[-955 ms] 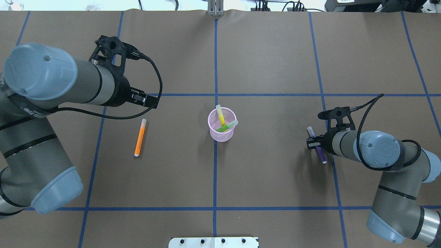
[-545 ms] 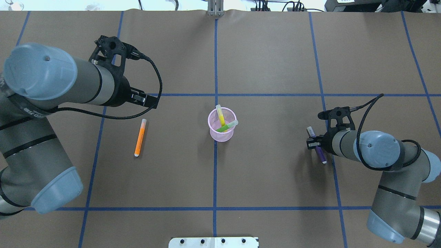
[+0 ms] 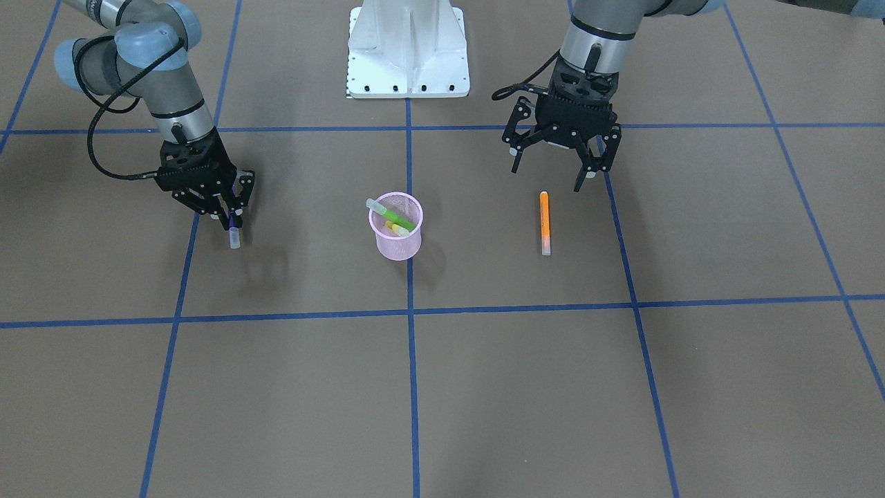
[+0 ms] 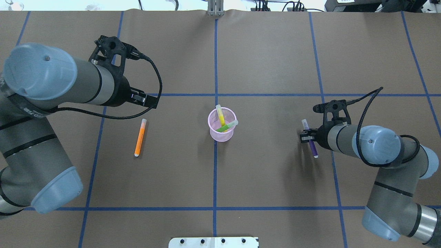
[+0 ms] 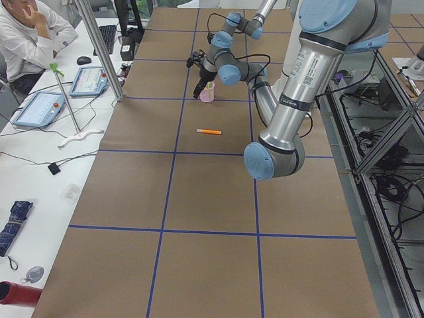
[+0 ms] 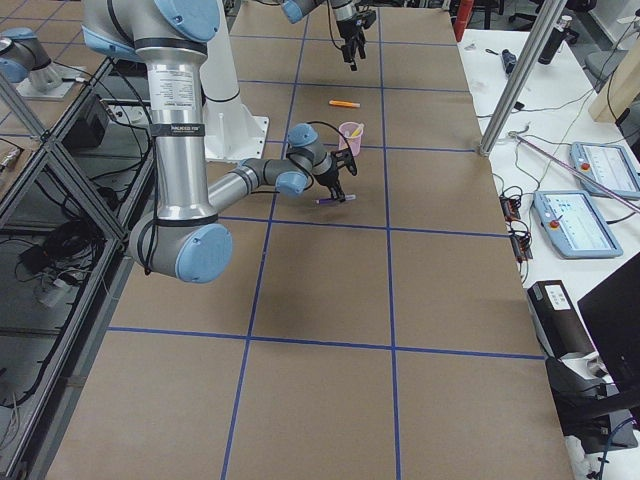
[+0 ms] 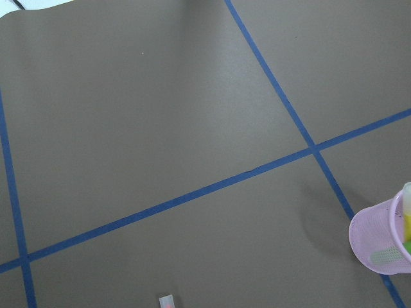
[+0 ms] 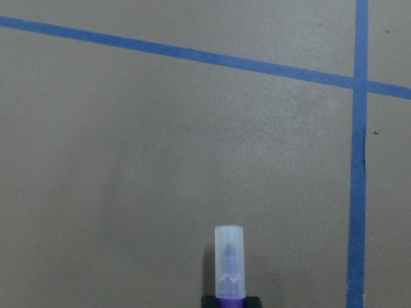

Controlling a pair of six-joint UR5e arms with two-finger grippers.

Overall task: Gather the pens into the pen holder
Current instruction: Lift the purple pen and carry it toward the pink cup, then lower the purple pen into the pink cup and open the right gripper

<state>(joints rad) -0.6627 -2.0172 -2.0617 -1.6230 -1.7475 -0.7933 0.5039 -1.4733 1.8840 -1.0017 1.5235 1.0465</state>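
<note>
The pink mesh pen holder (image 4: 220,137) stands at the table's centre with a yellow pen (image 4: 219,115) and a green pen (image 4: 227,126) in it; it also shows in the front view (image 3: 397,245). My right gripper (image 4: 306,136) is shut on the purple pen (image 4: 313,147) and holds it off the table, to the right of the holder. The pen's whitish cap (image 8: 229,260) points forward in the right wrist view. The orange pen (image 4: 140,137) lies flat to the left of the holder. My left gripper (image 3: 550,176) is open and empty, hovering just behind the orange pen (image 3: 545,223).
Blue tape lines cross the brown table cover. The robot's white base plate (image 3: 406,48) sits at the near middle edge. In the left wrist view the holder (image 7: 379,237) is at the right edge and the orange pen's cap (image 7: 166,301) at the bottom.
My right gripper has moved left toward the holder and slightly away from the robot, carrying the purple pen. The left arm and the orange pen have not moved.
</note>
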